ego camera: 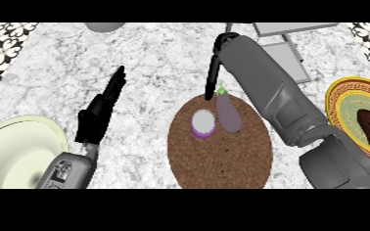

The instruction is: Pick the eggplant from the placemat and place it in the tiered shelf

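Approach step: your right robot hand (214,73) points straight fingers down just beside the eggplant (230,112), holding nothing. Eggplant lies on the placemat (220,151), beside a purple-rimmed cup (203,124). Next, curl around it. Tiered shelf (289,44) sits at the bench (151,63) far edge, path open. Left robot hand (104,103) is straight, idle.

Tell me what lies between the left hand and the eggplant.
In the head view, bare marble counter, then the brown placemat's edge, separates the left hand from the eggplant.
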Available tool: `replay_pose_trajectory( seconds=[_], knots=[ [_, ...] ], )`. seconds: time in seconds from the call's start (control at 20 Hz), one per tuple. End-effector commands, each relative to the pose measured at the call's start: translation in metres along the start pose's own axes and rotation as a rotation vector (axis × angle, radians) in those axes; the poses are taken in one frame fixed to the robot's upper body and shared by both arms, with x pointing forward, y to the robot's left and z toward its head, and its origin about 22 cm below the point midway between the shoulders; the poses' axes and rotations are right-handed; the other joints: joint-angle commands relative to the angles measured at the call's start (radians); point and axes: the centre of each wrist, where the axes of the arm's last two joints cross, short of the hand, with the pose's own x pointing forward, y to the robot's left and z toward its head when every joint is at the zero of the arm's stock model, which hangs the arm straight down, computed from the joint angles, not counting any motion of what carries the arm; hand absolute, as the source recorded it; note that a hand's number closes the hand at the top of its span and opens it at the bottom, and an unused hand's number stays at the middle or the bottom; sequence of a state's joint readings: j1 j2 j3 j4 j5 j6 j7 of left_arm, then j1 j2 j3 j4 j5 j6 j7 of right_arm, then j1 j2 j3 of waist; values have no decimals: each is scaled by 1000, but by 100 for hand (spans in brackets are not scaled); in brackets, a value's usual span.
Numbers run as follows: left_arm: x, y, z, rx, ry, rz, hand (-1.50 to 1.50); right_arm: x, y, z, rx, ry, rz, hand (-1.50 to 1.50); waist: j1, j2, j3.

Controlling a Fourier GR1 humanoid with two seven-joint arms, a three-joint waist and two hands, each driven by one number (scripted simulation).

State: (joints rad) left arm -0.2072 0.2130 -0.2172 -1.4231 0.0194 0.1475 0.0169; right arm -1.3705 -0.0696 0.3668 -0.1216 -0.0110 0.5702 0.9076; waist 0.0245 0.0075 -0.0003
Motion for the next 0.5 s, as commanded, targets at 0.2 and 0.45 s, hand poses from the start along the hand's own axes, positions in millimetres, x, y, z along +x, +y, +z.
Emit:
replay_pose_trajectory(
  seconds=[0.2,0.45],
  knots=[
    [16,7,0,9,0,-9,0,2,10,-8,15,65,51,-150,-2,-2,0],
    [0,8,-9,-10,2,0,0,-9,14,-21,29,74,87,-150,-11,-1,0]
  ],
)
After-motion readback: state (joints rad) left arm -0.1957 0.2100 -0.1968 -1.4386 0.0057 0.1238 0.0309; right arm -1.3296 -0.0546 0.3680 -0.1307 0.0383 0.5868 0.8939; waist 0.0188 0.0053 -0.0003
